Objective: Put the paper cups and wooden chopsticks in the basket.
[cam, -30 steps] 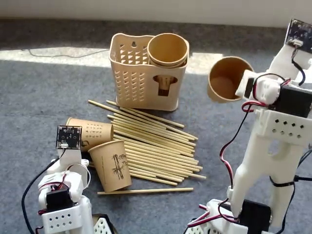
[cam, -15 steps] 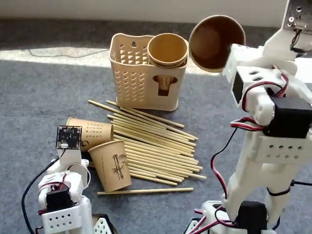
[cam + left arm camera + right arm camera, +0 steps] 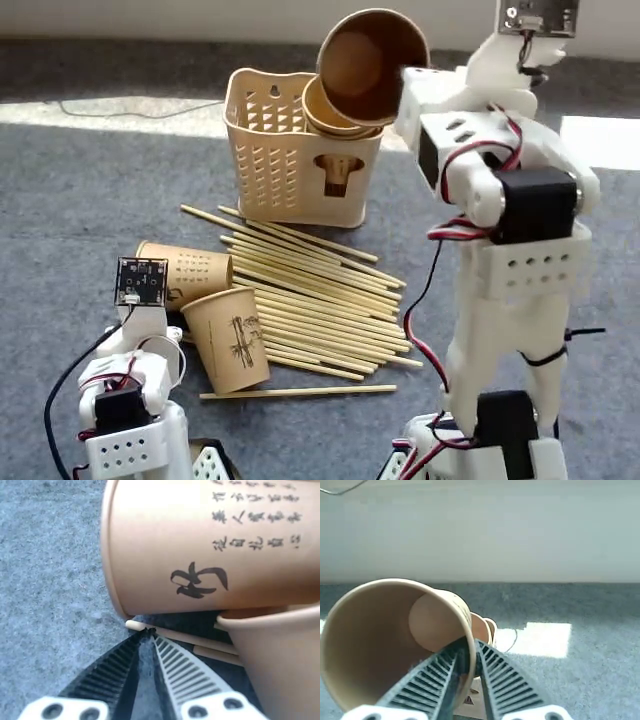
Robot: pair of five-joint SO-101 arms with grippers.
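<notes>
The left gripper point(image 3: 148, 633) sits low with its jaws pinched together on nothing, just beside two lying cups. Both look light, thin-walled and easily crushed, so they are best pinched at the rim, one jaw inside. The chopsticks point(image 3: 320, 300), spread on the carpet point(image 3: 100, 180) before the basket point(image 3: 285, 160), look stiff, slim and apt to roll, so a mid-length hold suits them. Over the basket's nested cups point(image 3: 342, 100), the right gripper point(image 3: 469, 656) clamps a tilted cup point(image 3: 368, 62) by its rim wall.
</notes>
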